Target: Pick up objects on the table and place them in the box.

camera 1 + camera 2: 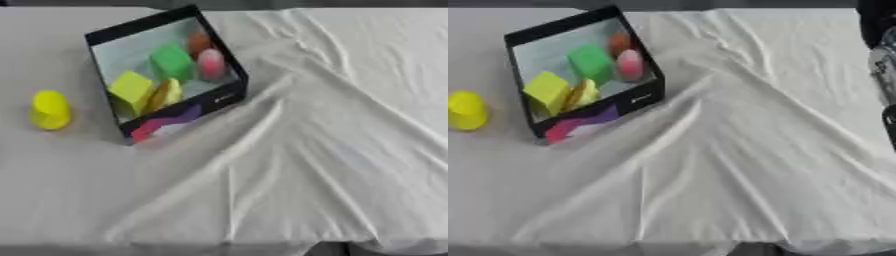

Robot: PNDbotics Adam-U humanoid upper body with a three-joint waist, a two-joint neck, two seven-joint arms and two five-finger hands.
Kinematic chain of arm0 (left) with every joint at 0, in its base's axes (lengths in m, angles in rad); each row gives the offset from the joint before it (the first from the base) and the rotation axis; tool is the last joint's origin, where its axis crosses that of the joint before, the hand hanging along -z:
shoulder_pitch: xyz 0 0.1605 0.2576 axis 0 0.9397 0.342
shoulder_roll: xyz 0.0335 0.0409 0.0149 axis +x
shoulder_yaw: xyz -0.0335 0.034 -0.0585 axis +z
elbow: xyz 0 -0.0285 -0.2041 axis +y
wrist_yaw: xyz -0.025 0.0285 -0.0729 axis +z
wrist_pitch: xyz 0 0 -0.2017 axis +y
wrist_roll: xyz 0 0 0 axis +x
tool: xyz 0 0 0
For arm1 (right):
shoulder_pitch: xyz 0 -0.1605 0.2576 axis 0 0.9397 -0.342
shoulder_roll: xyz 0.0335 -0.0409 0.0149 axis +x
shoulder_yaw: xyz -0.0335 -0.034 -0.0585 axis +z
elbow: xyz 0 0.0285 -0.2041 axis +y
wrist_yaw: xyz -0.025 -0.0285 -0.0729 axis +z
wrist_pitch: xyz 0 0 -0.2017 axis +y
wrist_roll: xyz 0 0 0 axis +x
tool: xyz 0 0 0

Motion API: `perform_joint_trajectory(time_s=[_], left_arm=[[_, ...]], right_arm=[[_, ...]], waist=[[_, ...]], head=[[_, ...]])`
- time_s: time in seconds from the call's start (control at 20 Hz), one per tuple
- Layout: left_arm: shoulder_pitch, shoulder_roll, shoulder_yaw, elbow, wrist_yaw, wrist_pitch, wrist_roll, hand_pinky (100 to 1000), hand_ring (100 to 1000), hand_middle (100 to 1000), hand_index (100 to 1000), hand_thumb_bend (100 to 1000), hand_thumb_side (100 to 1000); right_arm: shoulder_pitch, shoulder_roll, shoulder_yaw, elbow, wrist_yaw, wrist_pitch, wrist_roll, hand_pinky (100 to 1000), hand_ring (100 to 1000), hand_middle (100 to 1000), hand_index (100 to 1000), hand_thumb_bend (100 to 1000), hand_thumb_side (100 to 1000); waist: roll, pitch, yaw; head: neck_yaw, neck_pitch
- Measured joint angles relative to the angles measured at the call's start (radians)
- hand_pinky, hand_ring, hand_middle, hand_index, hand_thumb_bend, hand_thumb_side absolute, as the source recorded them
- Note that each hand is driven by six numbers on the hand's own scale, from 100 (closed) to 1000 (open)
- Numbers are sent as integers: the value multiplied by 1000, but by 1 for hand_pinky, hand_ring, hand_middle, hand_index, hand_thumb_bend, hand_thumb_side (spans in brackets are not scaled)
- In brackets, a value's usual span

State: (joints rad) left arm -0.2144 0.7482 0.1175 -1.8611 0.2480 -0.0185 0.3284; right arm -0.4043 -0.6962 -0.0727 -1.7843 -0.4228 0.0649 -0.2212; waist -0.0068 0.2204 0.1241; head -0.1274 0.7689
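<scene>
Progress looks pretty good from where you're sitting. The box [105,35], black-rimmed and sitting toward the far left of the table [332,165], already has a bunch of stuff in it: a green block [171,61], a yellow-green block [131,87], a yellow wedge-ish piece [166,94] leaning next to that one, a pink rounded thing [211,64] and something orange [199,42] tucked at the back. So most of the job is done, I'd say.

What you've got left is one yellow object [50,110], cone-ish or cup-shaped, standing on the cloth near the box, off its left side and not touching it. I don't see anything else loose on the wrinkled white cloth.

Hands-wise, neither one is actually visible. You get a dark bit of the right arm [881,50] at the right edge of the right eye view, well apart from everything, but no fingers, so I can't tell you how open it is or if it's carrying anything. Left hand's out of sight too.
</scene>
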Motion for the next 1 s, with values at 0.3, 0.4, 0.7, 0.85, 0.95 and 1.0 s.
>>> perform_joint_trajectory(time_s=[0.3,0.4,0.7,0.85,0.95,1.0], left_arm=[[-49,135,-34,8,-132,-2,-193,861,899,831,849,227,331],[-68,195,-49,27,-171,-10,-299,864,898,834,853,299,317],[-96,323,-105,105,-264,-12,-569,890,909,840,853,509,306],[-106,357,-146,143,-311,11,-673,896,910,839,853,580,298],[-115,370,-173,160,-344,24,-727,898,909,834,855,617,285],[-119,374,-186,168,-362,31,-749,900,908,832,851,677,196]], right_arm=[[11,5,-5,12,9,-8,-4,806,781,775,887,100,572],[18,6,-7,17,13,-8,-4,806,778,771,892,100,576],[18,14,-7,28,26,-6,-1,806,774,766,889,100,574],[17,14,-7,28,30,-3,1,806,773,764,887,100,575],[17,14,-7,29,31,-2,3,806,772,764,886,100,577],[16,14,-6,30,32,0,4,806,772,763,885,100,578]], waist=[[9,0,0],[13,0,1],[22,0,-6],[24,0,-13],[24,0,-15],[25,0,-17]], head=[[6,-7],[12,-10],[19,-11],[24,-11],[26,-11],[29,-11]])
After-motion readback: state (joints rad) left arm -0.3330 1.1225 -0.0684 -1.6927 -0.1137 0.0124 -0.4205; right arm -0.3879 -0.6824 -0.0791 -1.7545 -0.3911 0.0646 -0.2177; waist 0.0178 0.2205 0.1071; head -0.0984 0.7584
